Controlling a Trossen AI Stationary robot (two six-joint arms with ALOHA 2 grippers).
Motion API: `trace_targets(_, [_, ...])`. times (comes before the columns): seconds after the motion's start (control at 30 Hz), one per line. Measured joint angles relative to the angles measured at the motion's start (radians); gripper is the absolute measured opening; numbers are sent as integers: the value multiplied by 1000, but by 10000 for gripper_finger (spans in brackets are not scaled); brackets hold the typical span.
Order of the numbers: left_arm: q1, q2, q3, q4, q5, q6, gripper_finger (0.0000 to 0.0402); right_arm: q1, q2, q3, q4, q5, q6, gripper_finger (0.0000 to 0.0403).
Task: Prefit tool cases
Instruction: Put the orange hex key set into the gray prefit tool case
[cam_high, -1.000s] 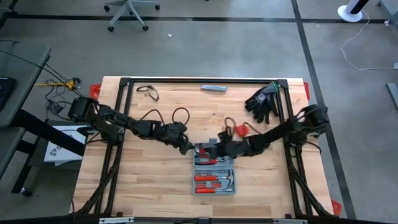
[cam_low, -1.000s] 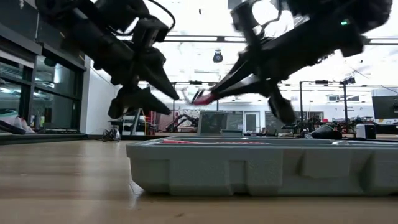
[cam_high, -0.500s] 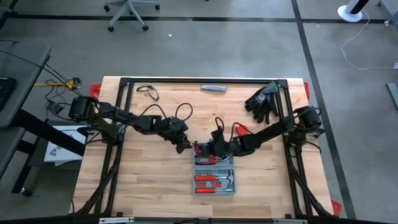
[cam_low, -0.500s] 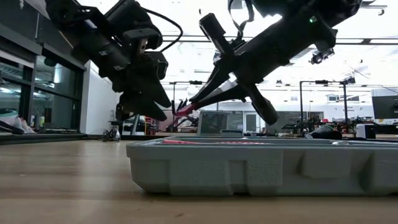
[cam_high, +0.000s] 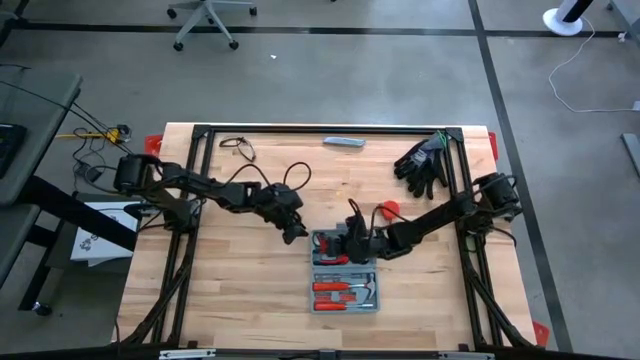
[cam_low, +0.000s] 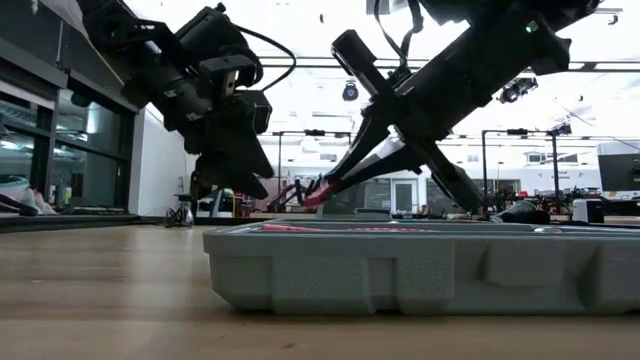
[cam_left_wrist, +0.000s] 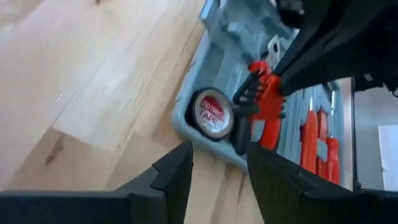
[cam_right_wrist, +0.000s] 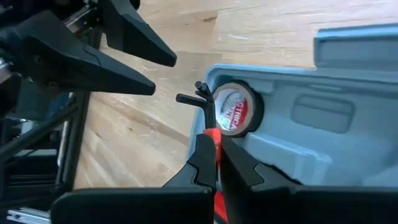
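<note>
Where light wooden table (cam_high: 230, 290) meets grey floor, open tool case (cam_high: 344, 272), left end effector (cam_high: 296, 234) released, right end effector (cam_high: 345, 240) grasping black hex keys in red holder (cam_left_wrist: 268, 104).

The tool case (cam_high: 345, 275) is grey-blue, and the tools (cam_high: 343, 290) lying in it have red handles. Inside its corner sits a round tape (cam_right_wrist: 235, 109) with a white and red label and a dark rim. The right pincer (cam_right_wrist: 208, 127) is black and holds hex keys in a red-orange holder (cam_left_wrist: 268, 102). The left pincer (cam_left_wrist: 217, 163) is black too. The tabletop (cam_high: 250, 290) is light wood with fine grain. The gloves (cam_high: 424, 165) are black, and the slim bar (cam_high: 344, 142) is grey.
</note>
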Motion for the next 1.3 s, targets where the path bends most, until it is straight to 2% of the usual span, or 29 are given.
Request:
trace_targets(0.33, [-2, 158, 25, 123, 118, -33, 145, -10, 0, 0, -28, -29, -7, 0])
trace_targets(0.63, [13, 216, 127, 104, 108, -25, 145, -10, 0, 0, -50, -60, -7, 0])
trace_targets(0.73, [17, 246, 161, 81, 138, -8, 145, -10, 0, 0, -58, -58, -7, 0])
trace_targets(0.83, [21, 254, 171, 66, 176, 8, 145, -7, -10, -1, -77, -22, -8, 0])
trace_targets(1.07, [31, 193, 171, 44, 171, 67, 145, 44, -88, -1, -134, 55, -31, 0])
trace_targets(1.2, [70, 179, 173, 36, 159, 125, 145, 125, -105, -1, -178, 161, 102, 0])
trace_targets(1.3, [106, 188, 202, -32, 152, 213, 145, 185, -105, -1, -193, 198, 197, 0])
